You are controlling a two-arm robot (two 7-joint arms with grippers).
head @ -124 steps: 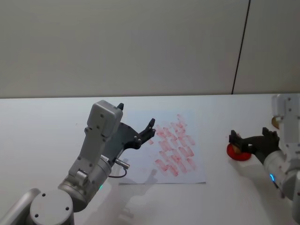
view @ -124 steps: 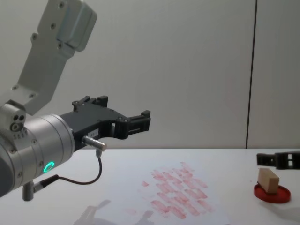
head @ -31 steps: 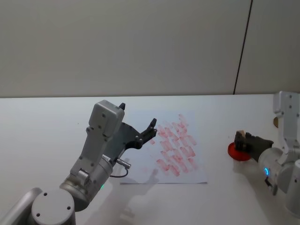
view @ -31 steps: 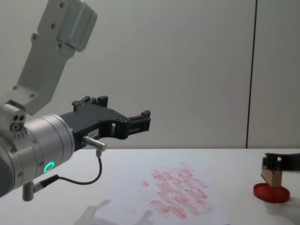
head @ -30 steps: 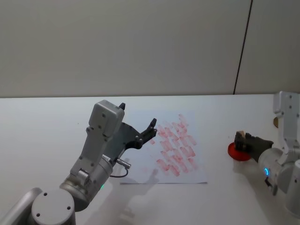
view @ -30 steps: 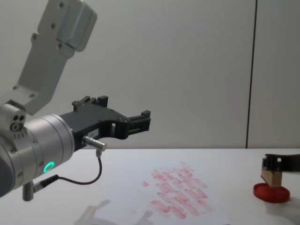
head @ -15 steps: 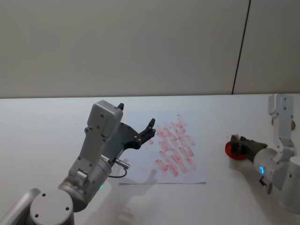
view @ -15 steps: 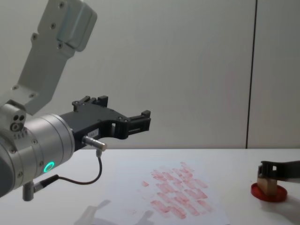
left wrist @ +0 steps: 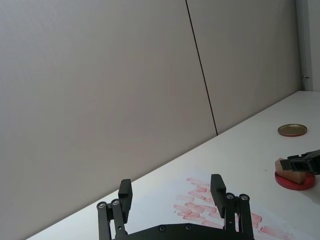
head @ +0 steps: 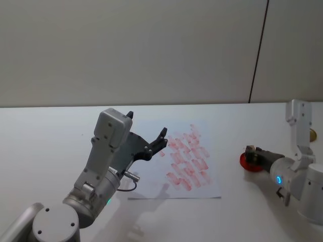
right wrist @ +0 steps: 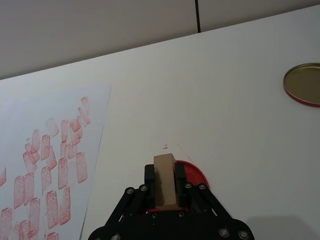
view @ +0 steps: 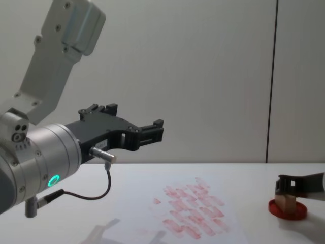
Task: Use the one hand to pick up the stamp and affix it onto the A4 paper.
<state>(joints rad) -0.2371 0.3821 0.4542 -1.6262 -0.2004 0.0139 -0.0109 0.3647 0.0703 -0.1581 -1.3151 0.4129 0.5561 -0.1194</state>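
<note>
right gripper [view: 286, 185]: fingers [right wrist: 149, 182] pinching stamp [right wrist: 165, 181] upright on pad [view: 300, 211], likely inking | left gripper [left wrist: 171, 186]: fingers [left wrist: 125, 191] spread, parked well left of pad

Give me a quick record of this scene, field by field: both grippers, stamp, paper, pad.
right gripper: shut on stamp
stamp: upright, standing on ink pad
left gripper: open, raised by the paper's left part
paper: flat, rows of red marks
lid: gold, lying apart from ink pad
</note>
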